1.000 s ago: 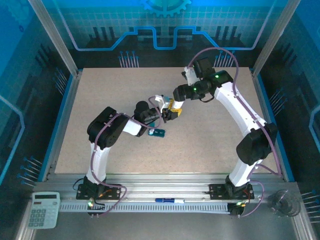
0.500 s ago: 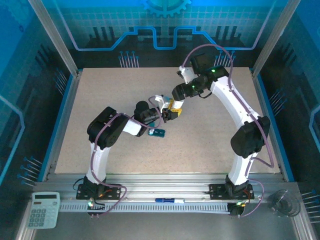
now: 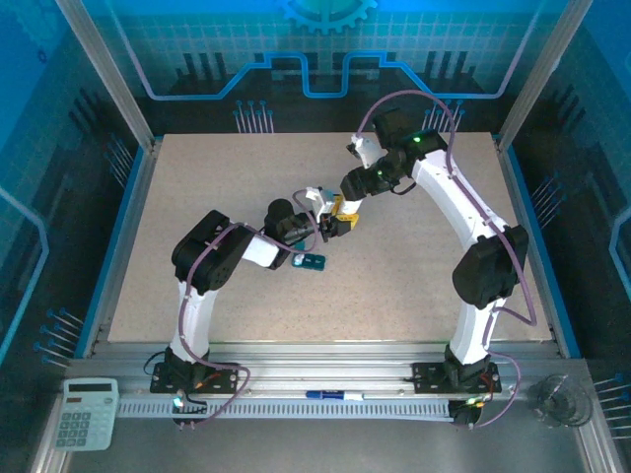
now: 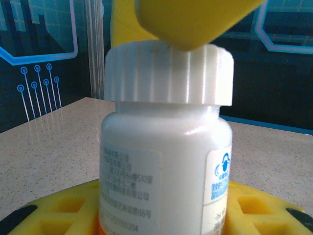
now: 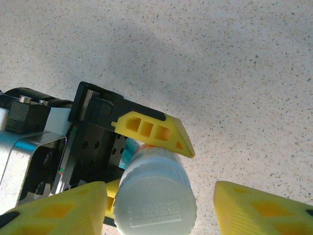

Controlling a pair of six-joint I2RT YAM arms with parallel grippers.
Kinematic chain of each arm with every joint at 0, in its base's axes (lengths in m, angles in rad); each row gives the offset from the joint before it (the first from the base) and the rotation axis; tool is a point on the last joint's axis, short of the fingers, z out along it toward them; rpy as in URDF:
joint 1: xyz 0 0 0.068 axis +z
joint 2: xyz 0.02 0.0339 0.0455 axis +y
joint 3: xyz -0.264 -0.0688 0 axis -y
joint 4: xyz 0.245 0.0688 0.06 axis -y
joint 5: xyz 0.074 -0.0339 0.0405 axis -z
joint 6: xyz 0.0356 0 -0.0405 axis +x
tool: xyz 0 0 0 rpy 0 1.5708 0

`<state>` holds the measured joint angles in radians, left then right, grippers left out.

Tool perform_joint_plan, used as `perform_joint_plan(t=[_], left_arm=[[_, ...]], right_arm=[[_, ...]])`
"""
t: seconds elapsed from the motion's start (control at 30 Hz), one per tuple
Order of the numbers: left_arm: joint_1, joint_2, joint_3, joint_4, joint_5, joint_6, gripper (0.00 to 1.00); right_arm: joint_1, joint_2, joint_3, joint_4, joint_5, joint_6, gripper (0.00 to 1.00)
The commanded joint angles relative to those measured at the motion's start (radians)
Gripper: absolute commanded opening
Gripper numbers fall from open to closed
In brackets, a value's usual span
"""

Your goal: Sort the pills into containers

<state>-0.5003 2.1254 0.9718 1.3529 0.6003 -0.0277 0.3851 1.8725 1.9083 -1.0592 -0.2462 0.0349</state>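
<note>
The left tool (image 4: 164,215) clamps the upright pill bottle (image 4: 164,161), whose cap (image 5: 156,196) sits between the right tool's (image 5: 161,210) unclosed jaws, close at 9 o'clock, gapped at 3 o'clock.

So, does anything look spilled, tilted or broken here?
Nothing stands out. The white plastic pill bottle stands upright in the left claw, ribbed cap on, and I see no spilled pills on the speckled table.

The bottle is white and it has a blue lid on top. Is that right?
Not quite. The pill bottle is white, but the ribbed cap on top is white too, not blue. The left wrist view shows this up close, and the right wrist view shows the same white cap from above.
</note>
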Motion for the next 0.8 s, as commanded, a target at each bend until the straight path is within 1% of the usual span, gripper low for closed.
perform_joint_plan(t=[0.0, 0.27, 0.33, 0.43, 0.57, 0.63, 0.77], left_arm=[[-0.001, -0.03, 0.015, 0.048, 0.022, -0.001, 0.0], [-0.001, -0.032, 0.018, 0.048, 0.021, -0.003, 0.0], [-0.001, -0.032, 0.018, 0.048, 0.021, -0.004, 0.0], [-0.001, -0.031, 0.019, 0.048, 0.021, -0.005, 0.0], [-0.001, -0.03, 0.019, 0.048, 0.02, -0.003, 0.0], [-0.002, -0.029, 0.019, 0.047, 0.019, -0.003, 0.0], [-0.001, -0.027, 0.019, 0.048, 0.019, -0.003, 0.0]], right_arm=[[-0.008, 0.019, -0.012, -0.022, -0.015, 0.006, 0.56], [0.004, 0.002, -0.056, 0.002, 0.028, 0.083, 0.46], [0.009, -0.015, -0.087, 0.025, 0.046, 0.136, 0.41], [0.017, -0.044, -0.136, 0.061, 0.087, 0.241, 0.38], [0.04, -0.095, -0.224, 0.138, 0.128, 0.388, 0.38], [0.057, -0.121, -0.277, 0.191, 0.147, 0.461, 0.4], [0.07, -0.158, -0.329, 0.254, 0.147, 0.536, 0.42]])
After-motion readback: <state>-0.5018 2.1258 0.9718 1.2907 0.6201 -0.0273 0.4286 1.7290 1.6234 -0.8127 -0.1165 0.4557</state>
